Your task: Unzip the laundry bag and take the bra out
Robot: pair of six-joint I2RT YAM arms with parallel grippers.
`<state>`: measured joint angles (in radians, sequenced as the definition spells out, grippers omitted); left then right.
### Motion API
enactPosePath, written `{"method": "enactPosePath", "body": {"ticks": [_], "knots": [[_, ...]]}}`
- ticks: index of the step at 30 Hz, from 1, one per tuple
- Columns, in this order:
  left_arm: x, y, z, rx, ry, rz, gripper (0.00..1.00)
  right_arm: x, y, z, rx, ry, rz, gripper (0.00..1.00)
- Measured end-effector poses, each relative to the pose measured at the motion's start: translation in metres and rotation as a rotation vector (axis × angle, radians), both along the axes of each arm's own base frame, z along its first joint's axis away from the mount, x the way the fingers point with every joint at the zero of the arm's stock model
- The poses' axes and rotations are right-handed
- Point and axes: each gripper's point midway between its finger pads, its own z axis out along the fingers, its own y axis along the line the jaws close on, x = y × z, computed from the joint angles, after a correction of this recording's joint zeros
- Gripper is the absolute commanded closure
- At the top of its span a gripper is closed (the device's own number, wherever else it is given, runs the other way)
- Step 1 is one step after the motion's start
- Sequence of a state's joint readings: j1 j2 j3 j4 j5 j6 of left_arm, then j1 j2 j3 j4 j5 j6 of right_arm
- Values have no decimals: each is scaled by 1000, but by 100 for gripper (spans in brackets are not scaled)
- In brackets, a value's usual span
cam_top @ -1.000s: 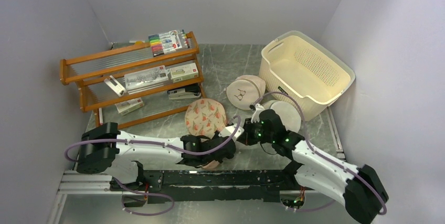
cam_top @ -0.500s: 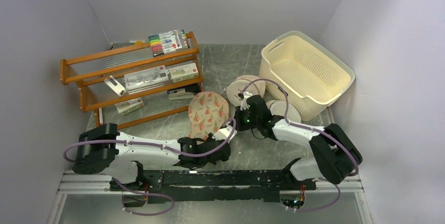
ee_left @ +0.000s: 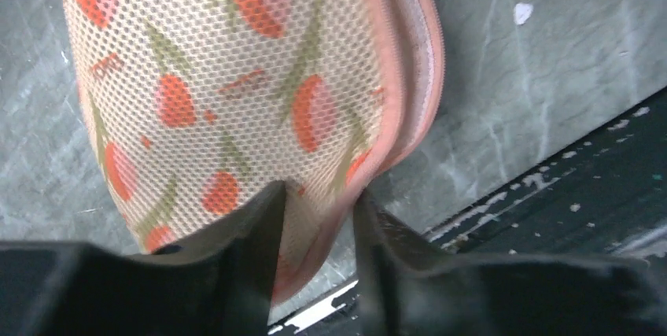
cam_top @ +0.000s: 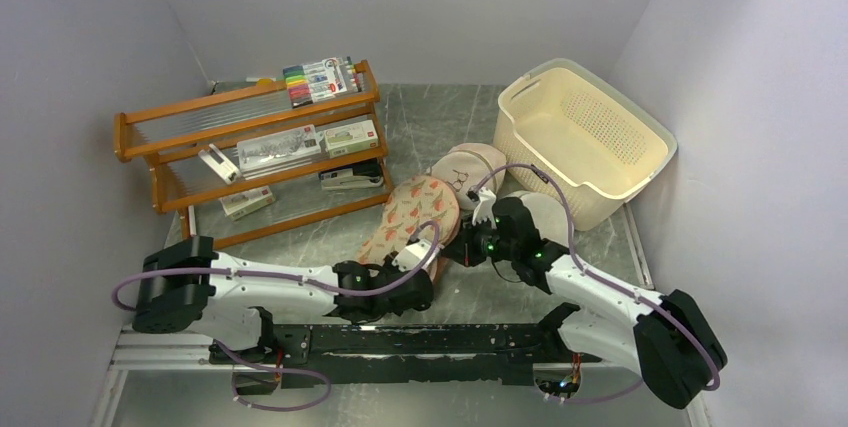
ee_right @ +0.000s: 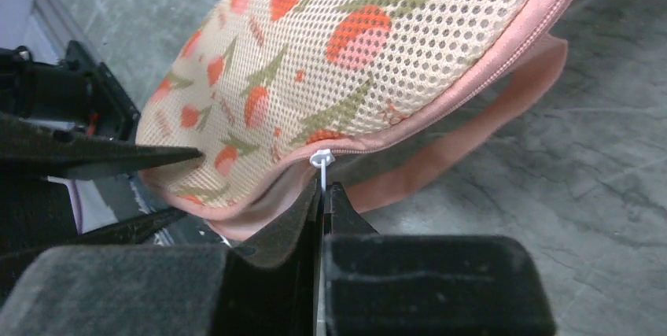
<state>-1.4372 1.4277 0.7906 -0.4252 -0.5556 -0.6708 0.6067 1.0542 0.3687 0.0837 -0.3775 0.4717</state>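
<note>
The laundry bag, cream mesh with red-orange flowers and pink zip edging, lies slanted at the table's middle. My left gripper is at its near end. In the left wrist view the left gripper stands open, with the bag's pink edge between the fingers, resting against the left one. My right gripper is at the bag's right side. In the right wrist view the right gripper is shut on the white zip pull at the bag's seam. The bra is hidden.
A wooden rack holding markers and boxes stands at the back left. A cream perforated basket fills the back right. A round pale dome bag and a round white bag lie just behind the right arm. A metal rail runs along the near edge.
The left jaws have parted from their shut grip on the bag's near end. The bag has tipped rightward and now lies longer. The right gripper shifted with the zip pull.
</note>
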Motion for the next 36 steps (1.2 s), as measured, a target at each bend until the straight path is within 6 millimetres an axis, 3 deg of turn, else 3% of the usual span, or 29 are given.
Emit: {"method": "enactPosePath", "body": {"ticks": [1, 3, 10, 16, 20, 26, 30, 36], "knots": [[0, 0, 3, -1, 0, -6, 30, -2, 1, 3, 13, -1, 6, 100], [-1, -5, 15, -19, -3, -27, 23, -4, 4, 9, 35, -4, 11, 100], [0, -34, 70, -190, -37, -90, 16, -5, 6, 14, 67, 27, -13, 100], [11, -56, 84, -192, -91, -90, 14, -6, 6, 16, 84, 41, -25, 100], [26, -68, 78, -144, -133, -54, 25, -7, 6, 19, 92, 40, -29, 100], [47, -61, 49, -45, -161, -3, 36, -8, 7, 24, 107, 33, -30, 100], [57, -56, 34, -4, -162, 26, 59, -8, 8, 29, 118, 24, -30, 100], [59, -49, 29, 8, -158, 46, 77, -9, 5, 22, 97, 41, -37, 100]]}}
